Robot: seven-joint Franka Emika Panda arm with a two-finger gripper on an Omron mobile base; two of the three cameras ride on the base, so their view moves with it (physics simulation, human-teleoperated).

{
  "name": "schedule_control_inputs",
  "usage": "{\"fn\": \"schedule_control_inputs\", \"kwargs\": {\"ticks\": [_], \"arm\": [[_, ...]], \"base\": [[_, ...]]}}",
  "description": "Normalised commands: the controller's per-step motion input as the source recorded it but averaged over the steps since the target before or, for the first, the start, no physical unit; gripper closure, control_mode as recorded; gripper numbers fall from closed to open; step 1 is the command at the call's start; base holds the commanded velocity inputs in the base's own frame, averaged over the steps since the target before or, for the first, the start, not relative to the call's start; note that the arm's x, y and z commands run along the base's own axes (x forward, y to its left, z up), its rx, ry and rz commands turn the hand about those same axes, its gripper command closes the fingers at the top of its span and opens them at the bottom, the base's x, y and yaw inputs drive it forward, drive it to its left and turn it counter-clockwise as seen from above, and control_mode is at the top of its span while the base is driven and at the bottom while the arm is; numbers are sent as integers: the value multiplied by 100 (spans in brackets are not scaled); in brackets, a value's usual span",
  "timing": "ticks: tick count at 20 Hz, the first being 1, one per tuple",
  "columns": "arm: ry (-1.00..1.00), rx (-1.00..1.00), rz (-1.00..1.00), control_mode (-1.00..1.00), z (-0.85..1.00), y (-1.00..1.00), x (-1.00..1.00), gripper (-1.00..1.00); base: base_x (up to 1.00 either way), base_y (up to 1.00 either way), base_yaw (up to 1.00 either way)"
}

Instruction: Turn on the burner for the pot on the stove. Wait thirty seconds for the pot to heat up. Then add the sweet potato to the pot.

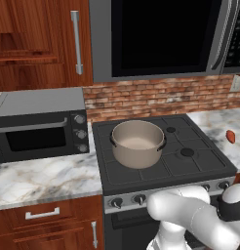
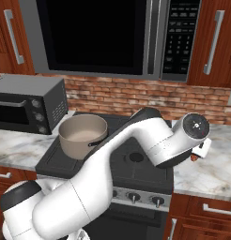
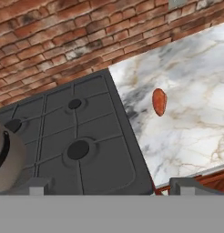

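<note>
The wide round grey-beige metal pot [image 1: 138, 143] sits on the left front grate section of the black gas stove [image 1: 190, 168], toward the stove's front left, beside the grey toaster oven [image 1: 41, 128] on the marble table [image 1: 39, 180]. The small reddish-orange oblong sweet potato [image 3: 159, 101] lies on the table to the right of the stove, just beside the stove's right edge and toward the brick wall [image 3: 63, 41]. The pincer [image 3: 109, 187] stands wide and empty above the stove's front right corner, its dark fingertips [image 3: 37, 186] apart.
</note>
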Motion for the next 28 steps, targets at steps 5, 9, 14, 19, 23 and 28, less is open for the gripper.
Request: {"fn": "schedule_control_inputs", "kwargs": {"ticks": [5,9,14,19,23,28], "arm": [[4,5,-3,-100,-11,-8,0,-100],[4,1,-2,-100,-23,0,0,-100],[-2,0,0,-100,-26,0,3,-100],[0,0,0,-100,-17,0,16,-100],[0,0,0,-100,-4,0,32,-100],[0,1,0,-100,-2,-2,37,-100]], "base": [[0,0,0],[0,0,0],[0,0,0],[0,0,0],[0,0,0],[0,0,0]]}}
